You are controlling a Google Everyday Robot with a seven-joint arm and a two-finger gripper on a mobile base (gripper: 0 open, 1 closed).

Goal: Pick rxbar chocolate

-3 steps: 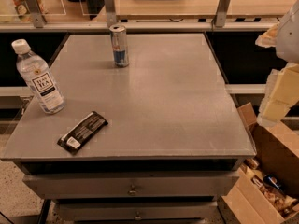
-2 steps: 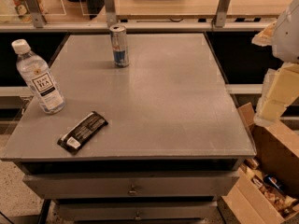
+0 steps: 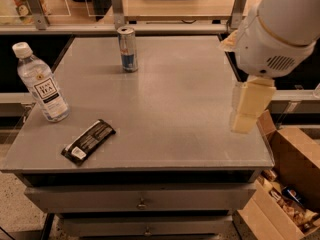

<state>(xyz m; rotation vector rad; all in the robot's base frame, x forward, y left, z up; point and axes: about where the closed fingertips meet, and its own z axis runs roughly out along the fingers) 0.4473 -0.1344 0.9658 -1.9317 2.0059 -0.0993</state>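
At the bottom of the frame, two grey drawers (image 3: 142, 199) with small knobs sit under the table (image 3: 170, 114). An open cardboard box (image 3: 297, 154) with packets inside stands at the lower right, just beside the table's front right corner.

The chocolate bar (image 3: 89, 141) lies flat on the table in the lower left of the frame, near the front left corner. Its black wrapper runs on a slant. The end with the white patch points toward the front edge, and the other end points up and to the right. Nothing touches it.

The gripper (image 3: 248, 109) hangs at the right of the frame as a pale, cream block pointing downward, seen against the table's right edge. It is well apart from the bar, with the width of the table between them. Whether it is spread or closed cannot be told from here. Above it, the thick white arm (image 3: 280, 29) fills the upper right corner.

A clear water bottle (image 3: 42, 86) with a white cap and a white label stands upright at the left edge, above and to the left of the bar and apart from it.

A silver-blue drink can (image 3: 128, 49) stands upright near the far edge of the table, left of centre.

Beyond the table, a pale wooden counter (image 3: 175, 6) runs across the top of the frame, with metal posts (image 3: 116, 4) rising in front of it.
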